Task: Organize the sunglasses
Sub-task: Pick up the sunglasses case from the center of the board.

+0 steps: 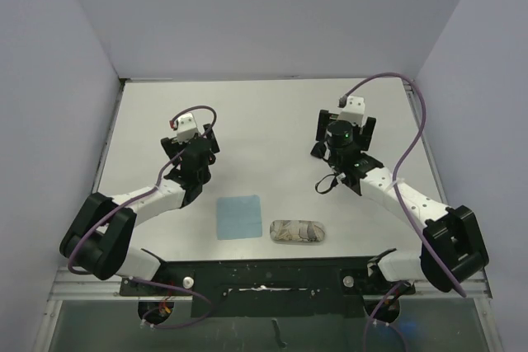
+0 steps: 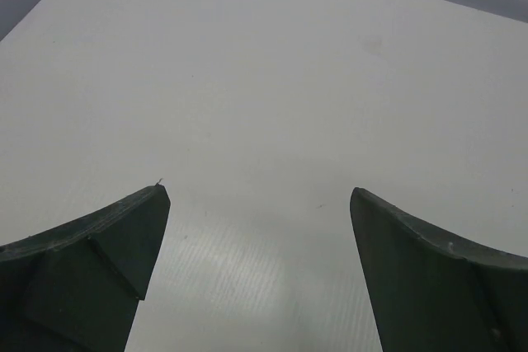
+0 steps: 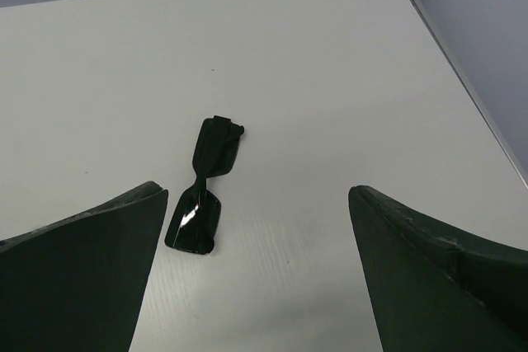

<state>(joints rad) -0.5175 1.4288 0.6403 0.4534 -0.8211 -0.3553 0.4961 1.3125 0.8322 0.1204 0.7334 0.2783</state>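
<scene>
Sunglasses seen from right wrist, case and cloth only overhead, left pincer, right pincer gaping

The left arm folds outward at its elbow and reaches forward and inward. Its left claw is spread wide and holds nothing. The right arm mirrors it, elbow out to the right, and the right claw likewise stands wide and unladen. Both claws seem nearly level, though the overhead view leaves the angle unclear.

no readable text, no labels, no brands, no numbers anywhere
</scene>
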